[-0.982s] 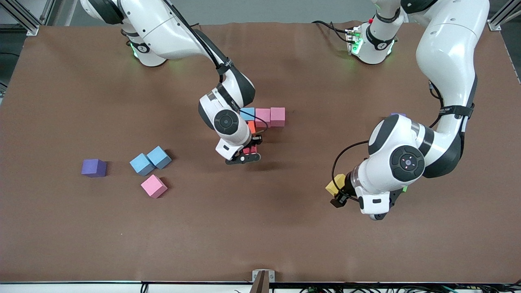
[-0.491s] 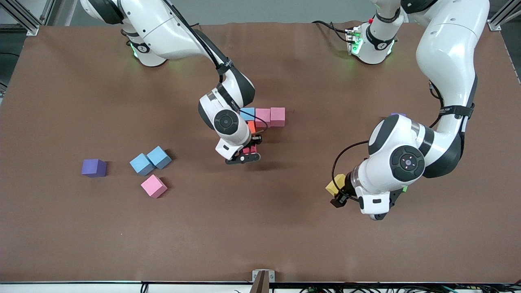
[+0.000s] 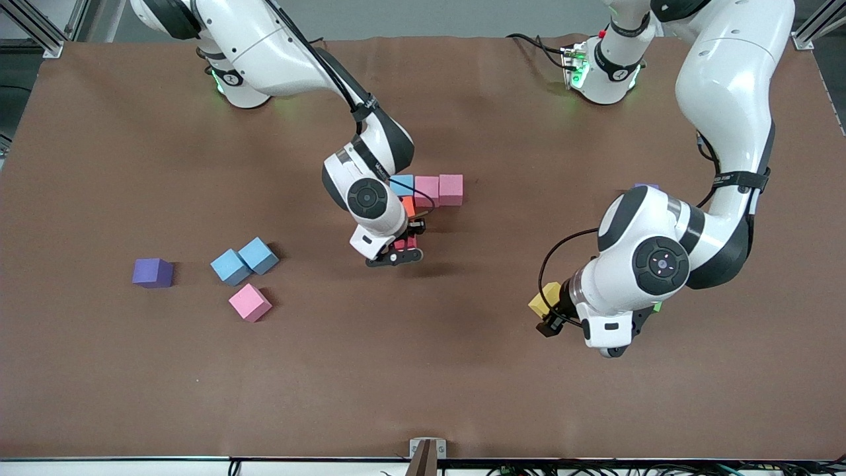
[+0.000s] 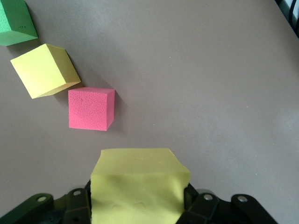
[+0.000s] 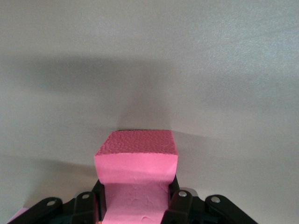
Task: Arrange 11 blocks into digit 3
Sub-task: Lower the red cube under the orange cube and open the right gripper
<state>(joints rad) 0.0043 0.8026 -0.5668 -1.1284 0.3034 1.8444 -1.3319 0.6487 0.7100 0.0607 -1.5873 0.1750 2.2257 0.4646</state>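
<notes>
Nothing has moved in the last second. The right gripper [image 3: 396, 254] stays clamped on a red cube [image 3: 404, 243], set low at six o'clock of the orange cube [image 3: 408, 206] in the started digit 3 [image 3: 427, 190] near table centre. The left gripper [image 4: 138, 198] stays closed around a yellow cube [image 4: 138, 184] over the table's four o'clock. My guess is the red cube sits placed, awaiting release, with the yellow one next.

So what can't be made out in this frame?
- Front view: the right arm's wrist hides most of the cube in the right pincer; it looks red there, pink in the right wrist view.
- Front view: the left arm covers all but slivers of the green foam cube and the purple foam cube.
</notes>
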